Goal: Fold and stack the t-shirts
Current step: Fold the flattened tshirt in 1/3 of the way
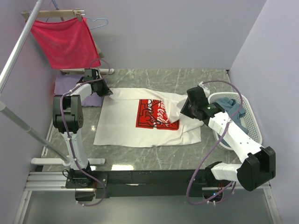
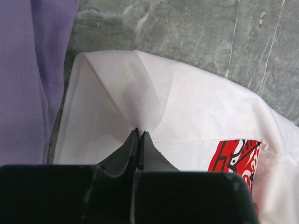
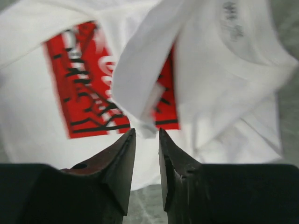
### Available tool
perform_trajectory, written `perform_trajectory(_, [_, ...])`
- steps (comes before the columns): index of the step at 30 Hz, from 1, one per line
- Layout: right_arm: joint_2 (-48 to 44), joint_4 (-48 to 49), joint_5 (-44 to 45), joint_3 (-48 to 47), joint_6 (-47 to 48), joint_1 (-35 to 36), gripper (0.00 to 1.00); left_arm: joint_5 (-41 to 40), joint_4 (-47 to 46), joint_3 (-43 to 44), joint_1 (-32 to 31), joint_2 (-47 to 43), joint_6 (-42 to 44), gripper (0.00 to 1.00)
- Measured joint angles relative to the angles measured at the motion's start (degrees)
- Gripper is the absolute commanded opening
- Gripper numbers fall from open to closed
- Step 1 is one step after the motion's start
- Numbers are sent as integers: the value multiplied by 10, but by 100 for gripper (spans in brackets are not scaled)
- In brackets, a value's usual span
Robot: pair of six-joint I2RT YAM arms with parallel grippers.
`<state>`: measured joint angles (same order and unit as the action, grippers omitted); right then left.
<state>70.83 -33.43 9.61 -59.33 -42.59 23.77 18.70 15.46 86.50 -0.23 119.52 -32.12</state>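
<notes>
The white t-shirt (image 1: 121,126) with a red square print (image 1: 156,114) lies spread on the marble table. My left gripper (image 1: 106,92) is shut on a pinched fold at its far left corner, seen in the left wrist view (image 2: 139,132). My right gripper (image 1: 181,112) hovers over the shirt's right side. Its jaws stand open in the right wrist view (image 3: 147,133), and a loose flap of white cloth (image 3: 140,70) lies just ahead of them over the print (image 3: 79,84). The folded lavender t-shirt (image 1: 74,88) lies left of the white one (image 2: 28,70). The grey-blue t-shirt (image 1: 227,103) sits in the basket.
A white slotted laundry basket (image 1: 250,123) stands at the right table edge beside the right arm. A red cloth (image 1: 65,39) hangs on a wooden hanger at the back left. A metal rack pole (image 1: 18,46) slants along the left side.
</notes>
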Motion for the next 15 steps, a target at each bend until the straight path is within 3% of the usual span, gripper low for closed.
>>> perform_trajectory(3, [9,-48,61,10,3,1,68,0,1,0,0,1,1,1])
perform_trajectory(4, [9,-59,79,10,5,1,71,0,1,0,0,1,1,1])
perform_trajectory(8, [3,-65,130,-3,28,-10,69,0,3,0,0,1,5,1])
perform_trajectory(15, [90,19,70,-75,57,-129,62,1,5,0,0,1,10,1])
